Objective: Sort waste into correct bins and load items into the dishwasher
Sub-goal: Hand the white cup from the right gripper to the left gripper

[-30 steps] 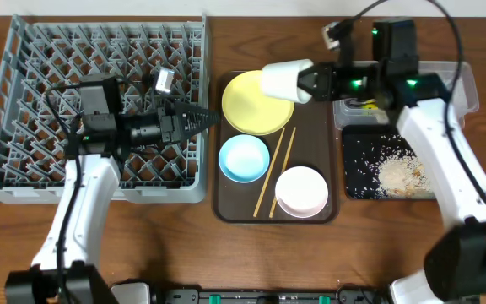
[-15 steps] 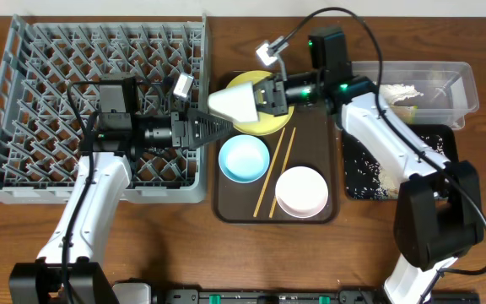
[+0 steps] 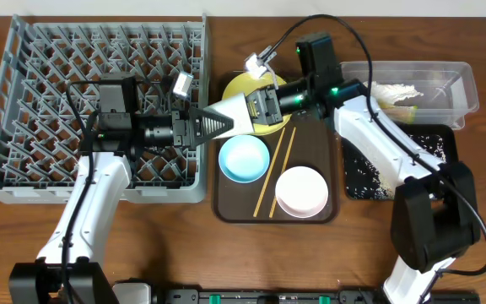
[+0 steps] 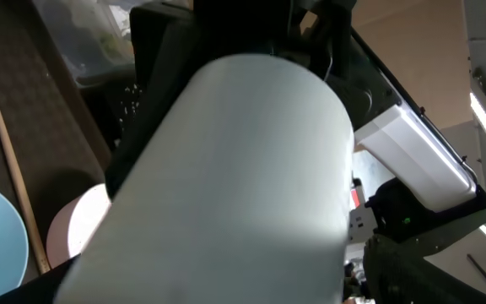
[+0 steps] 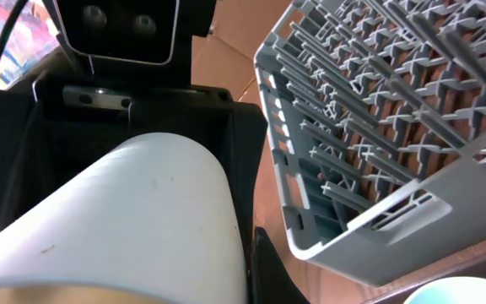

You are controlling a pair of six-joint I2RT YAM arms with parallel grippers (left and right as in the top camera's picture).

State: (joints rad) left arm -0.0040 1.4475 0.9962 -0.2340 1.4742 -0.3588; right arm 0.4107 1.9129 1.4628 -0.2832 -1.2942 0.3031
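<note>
The white cup (image 3: pixel 236 112) lies on its side in the air over the yellow plate (image 3: pixel 236 84), between my two grippers. My right gripper (image 3: pixel 261 105) is shut on it from the right. My left gripper (image 3: pixel 220 123) reaches from the left with its jaws open around the cup's other end. The cup fills the left wrist view (image 4: pixel 243 169) and the right wrist view (image 5: pixel 133 211). The light blue bowl (image 3: pixel 244 158), white bowl (image 3: pixel 301 191) and chopsticks (image 3: pixel 275 169) lie on the brown tray (image 3: pixel 226 207). The grey dish rack (image 3: pixel 57 51) stands at the left.
The clear tub (image 3: pixel 454 84) at the back right holds a crumpled white napkin (image 3: pixel 395 91). The black tray (image 3: pixel 357 181) in front of it carries scattered rice grains (image 3: pixel 369 165). The rack's corner (image 5: pixel 378 127) shows close beside the cup.
My right gripper has carried the white cup leftward from near the tub to over the yellow plate. The cup now sits between my left gripper's jaws.
</note>
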